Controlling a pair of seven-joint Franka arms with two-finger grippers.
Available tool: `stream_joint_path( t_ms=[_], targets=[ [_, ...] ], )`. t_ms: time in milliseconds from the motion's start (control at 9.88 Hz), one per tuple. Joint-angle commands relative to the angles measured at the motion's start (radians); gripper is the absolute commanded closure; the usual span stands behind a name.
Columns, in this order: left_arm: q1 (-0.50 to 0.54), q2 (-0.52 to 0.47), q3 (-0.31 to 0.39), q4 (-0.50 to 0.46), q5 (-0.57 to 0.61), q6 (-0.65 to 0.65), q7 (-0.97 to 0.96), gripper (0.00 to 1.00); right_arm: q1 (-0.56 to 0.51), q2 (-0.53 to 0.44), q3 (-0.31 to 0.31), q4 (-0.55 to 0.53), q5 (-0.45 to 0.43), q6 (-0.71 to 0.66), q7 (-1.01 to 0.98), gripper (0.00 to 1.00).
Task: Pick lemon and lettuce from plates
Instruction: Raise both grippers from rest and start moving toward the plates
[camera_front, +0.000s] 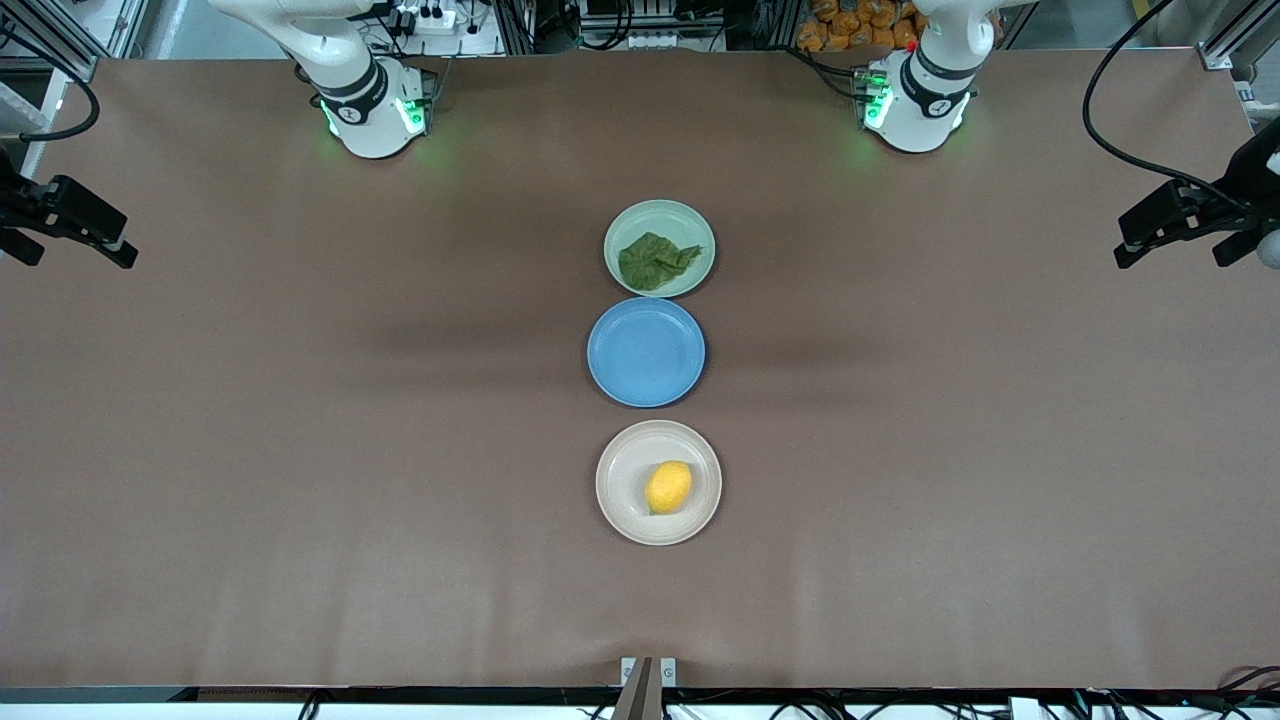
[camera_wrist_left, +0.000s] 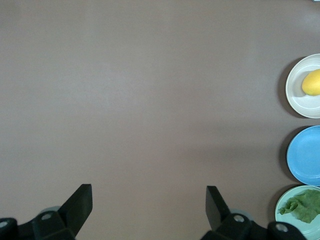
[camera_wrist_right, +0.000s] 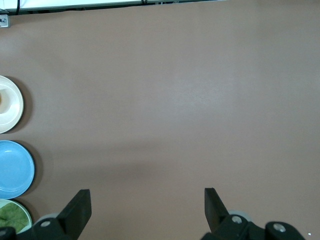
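Observation:
The lemon (camera_front: 668, 487) lies on the beige-cream plate (camera_front: 625, 470), the plate nearest the front camera. The dark green lettuce (camera_front: 655, 260) lies on the mint plate (camera_front: 692, 225), the plate nearest the robots' bases. My left gripper (camera_front: 1172, 250) hangs open and empty over the table's edge at the left arm's end. My right gripper (camera_front: 78, 250) hangs open and empty at the right arm's end. The left wrist view shows its open gripper (camera_wrist_left: 149, 195) over bare table, with the lemon (camera_wrist_left: 312, 82) and lettuce (camera_wrist_left: 302, 206) at the frame's edge. The right gripper (camera_wrist_right: 147, 197) is likewise over bare table.
A blue plate (camera_front: 646, 352) with nothing on it sits between the two task plates, touching the mint one. The three plates form a line down the table's middle. Brown table (camera_front: 300, 450) stretches wide toward both arms' ends.

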Motion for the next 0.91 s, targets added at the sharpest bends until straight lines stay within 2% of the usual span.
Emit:
stream_joint_path(
  t_ms=[0, 202, 607, 810],
  targets=[
    [0.003, -0.004, -0.002, 0.012, 0.0, -0.018, 0.015, 0.0, -0.003, 0.007, 0.002, 0.019, -0.015, -0.014, -0.008, 0.0],
    [0.003, -0.002, -0.002, 0.012, -0.004, -0.018, 0.018, 0.0, -0.001, 0.007, 0.002, 0.019, -0.015, -0.014, -0.008, 0.0],
    [-0.006, 0.008, -0.014, -0.04, -0.138, -0.019, -0.004, 0.0, -0.003, 0.008, 0.002, 0.019, -0.012, -0.014, -0.008, 0.0],
    [-0.011, 0.037, -0.106, -0.063, -0.127, 0.031, -0.089, 0.0, -0.004, 0.007, 0.002, 0.017, -0.012, -0.014, -0.008, 0.0]
  ],
)
